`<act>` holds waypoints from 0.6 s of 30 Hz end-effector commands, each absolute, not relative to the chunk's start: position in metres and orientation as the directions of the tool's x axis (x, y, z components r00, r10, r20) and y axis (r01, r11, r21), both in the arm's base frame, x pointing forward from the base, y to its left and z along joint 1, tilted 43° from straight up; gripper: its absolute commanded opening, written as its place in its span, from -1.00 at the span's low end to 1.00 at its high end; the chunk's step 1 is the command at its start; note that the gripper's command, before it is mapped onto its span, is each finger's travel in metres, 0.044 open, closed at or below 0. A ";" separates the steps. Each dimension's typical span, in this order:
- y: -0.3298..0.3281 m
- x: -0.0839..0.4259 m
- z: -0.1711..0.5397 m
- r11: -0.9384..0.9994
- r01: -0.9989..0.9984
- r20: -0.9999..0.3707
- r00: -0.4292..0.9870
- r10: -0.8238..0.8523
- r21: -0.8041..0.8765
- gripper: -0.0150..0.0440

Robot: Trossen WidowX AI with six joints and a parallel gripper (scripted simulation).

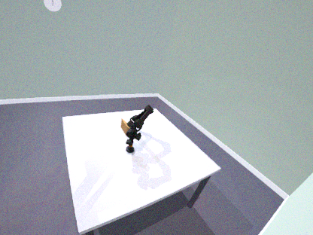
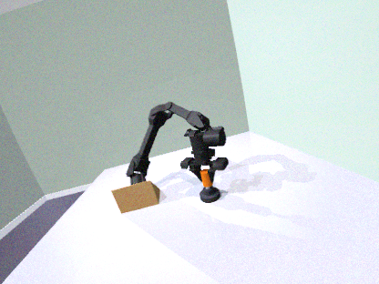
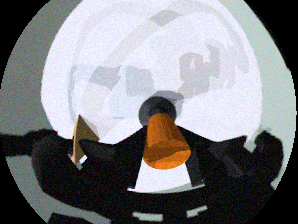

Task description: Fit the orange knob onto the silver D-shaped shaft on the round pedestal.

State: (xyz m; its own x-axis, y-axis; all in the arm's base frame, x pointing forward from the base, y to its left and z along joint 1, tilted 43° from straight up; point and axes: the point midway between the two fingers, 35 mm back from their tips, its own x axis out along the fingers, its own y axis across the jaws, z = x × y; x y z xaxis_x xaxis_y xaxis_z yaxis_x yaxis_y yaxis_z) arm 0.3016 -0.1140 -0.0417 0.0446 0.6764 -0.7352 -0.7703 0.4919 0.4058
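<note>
The orange knob (image 1: 131, 146) (image 2: 207, 179) (image 3: 166, 135) is held by my gripper (image 1: 130, 144) (image 2: 206, 177) (image 3: 161, 128), which is shut on it and points down. In the exterior view the knob leans slightly, its lower end at the top of the dark round pedestal (image 1: 130, 150) (image 2: 209, 196) (image 3: 149, 111). In the wrist view the knob's far end overlaps the pedestal's near part. The silver shaft and the knob's hole are hidden, so I cannot tell how the flat sides line up or whether the knob is on the shaft.
An orange-brown slanted block (image 1: 125, 126) (image 2: 137, 197) stands near the arm's base, to the left of the pedestal in the exterior view. The white table (image 1: 101, 188) (image 2: 255, 255) carries the arm, and pale shadows lie across it.
</note>
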 end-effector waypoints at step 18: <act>-0.113 0.294 -0.038 0.365 -0.888 -0.735 0.047 0.676 0.279 -0.49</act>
State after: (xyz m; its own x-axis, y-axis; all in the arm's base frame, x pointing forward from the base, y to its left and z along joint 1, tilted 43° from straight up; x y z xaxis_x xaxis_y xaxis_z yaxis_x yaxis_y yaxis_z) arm 0.2967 -0.1136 -0.0382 0.0454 0.6801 -0.7317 -0.8555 0.4046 0.3231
